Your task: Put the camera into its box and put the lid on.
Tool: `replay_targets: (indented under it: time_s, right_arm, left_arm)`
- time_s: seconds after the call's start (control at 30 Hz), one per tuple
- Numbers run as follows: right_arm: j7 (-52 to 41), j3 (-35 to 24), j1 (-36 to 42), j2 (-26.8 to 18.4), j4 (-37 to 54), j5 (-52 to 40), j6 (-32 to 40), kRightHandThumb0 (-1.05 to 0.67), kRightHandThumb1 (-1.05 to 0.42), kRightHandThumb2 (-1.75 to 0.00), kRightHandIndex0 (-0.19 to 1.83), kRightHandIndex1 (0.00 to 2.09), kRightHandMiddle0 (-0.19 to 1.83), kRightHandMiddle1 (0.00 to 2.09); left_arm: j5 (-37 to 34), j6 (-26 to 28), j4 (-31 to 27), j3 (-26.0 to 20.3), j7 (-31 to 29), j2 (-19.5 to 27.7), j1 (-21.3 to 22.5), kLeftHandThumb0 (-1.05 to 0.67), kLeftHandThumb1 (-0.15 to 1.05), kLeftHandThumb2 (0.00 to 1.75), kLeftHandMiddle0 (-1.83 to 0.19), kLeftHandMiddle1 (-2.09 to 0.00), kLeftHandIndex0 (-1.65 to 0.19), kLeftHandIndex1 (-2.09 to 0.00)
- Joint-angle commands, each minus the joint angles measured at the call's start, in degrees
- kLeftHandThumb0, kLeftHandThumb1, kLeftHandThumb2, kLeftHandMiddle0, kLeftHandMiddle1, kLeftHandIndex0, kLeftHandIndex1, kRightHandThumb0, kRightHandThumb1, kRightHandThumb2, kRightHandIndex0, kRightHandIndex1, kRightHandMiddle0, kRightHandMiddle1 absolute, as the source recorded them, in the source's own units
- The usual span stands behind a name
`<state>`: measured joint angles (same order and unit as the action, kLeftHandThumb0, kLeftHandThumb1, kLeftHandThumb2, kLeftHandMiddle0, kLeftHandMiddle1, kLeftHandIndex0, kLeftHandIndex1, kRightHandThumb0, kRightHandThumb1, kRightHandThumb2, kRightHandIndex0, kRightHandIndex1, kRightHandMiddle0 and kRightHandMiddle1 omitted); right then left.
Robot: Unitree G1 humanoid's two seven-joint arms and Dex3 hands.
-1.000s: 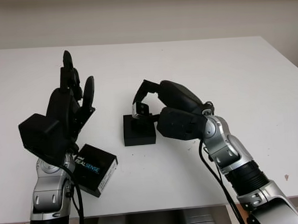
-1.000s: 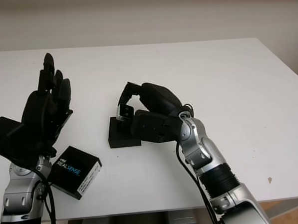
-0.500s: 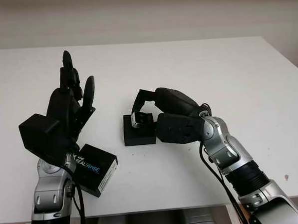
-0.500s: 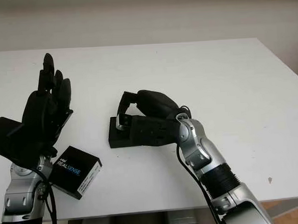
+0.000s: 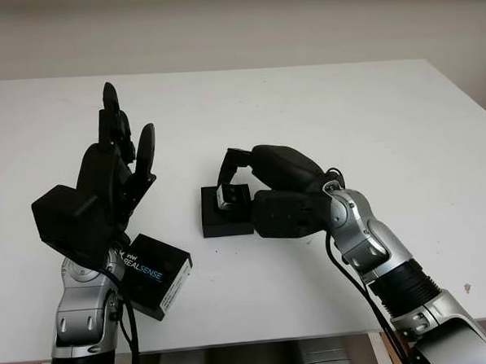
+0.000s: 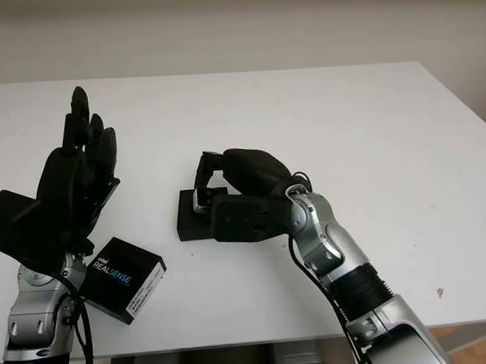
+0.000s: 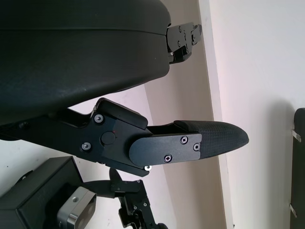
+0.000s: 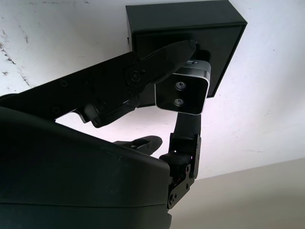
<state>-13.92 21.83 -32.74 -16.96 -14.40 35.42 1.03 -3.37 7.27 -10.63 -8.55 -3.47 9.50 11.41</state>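
One white table point(image 5: 370, 110), beige wall behind

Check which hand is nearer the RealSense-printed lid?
Left. The left hand, open, is raised just above and behind the lid. The right hand holds the camera over the box, farther off.

On the counter point(image 5: 370, 110), the box point(image 5: 226, 214) sits mid-front. Over it, the right hand point(image 5: 251, 186) holds the camera point(image 5: 228, 196). The lid point(image 5: 153, 274) lies left and nearer, beneath the raised left hand point(image 5: 112, 177).
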Motion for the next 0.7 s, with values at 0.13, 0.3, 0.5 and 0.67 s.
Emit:
replay_targets:
  time_s: [0.13, 0.3, 0.5, 0.67]
  right_arm:
    - [2.0, 0.5, -1.1, -0.8, -1.7, 1.3, -1.9, -0.44, -1.01, -0.05, 0.44, 0.07, 0.38, 1.7]
    - [4.0, 0.5, -0.7, -0.9, -2.8, 1.5, -5.3, -0.45, -0.99, -0.05, 0.47, 0.08, 0.42, 1.64]
    - [4.7, 0.3, -0.7, -0.6, -3.7, 1.1, -6.6, -0.45, -0.99, -0.05, 0.47, 0.08, 0.43, 1.62]
    - [3.8, 0.4, -0.9, -0.4, -3.6, 1.0, -5.9, -0.45, -0.99, -0.05, 0.46, 0.07, 0.41, 1.61]
  left_arm:
    - [-0.1, -0.5, -0.9, 0.1, 0.1, -0.1, -0.3, -0.85, 1.05, 0.49, 0.19, 0.0, 0.19, 0.0]
    - [-0.3, 0.0, -1.2, 0.2, 0.2, -0.3, -0.4, -0.86, 1.05, 0.48, 0.19, 0.0, 0.19, 0.0]
    - [-0.1, 0.0, -1.0, 0.4, 0.5, -0.5, -0.2, -0.86, 1.05, 0.48, 0.19, 0.0, 0.19, 0.0]
    - [0.4, -0.7, -0.6, 0.6, 0.4, -0.3, -0.3, -0.84, 1.05, 0.49, 0.19, 0.0, 0.19, 0.0]
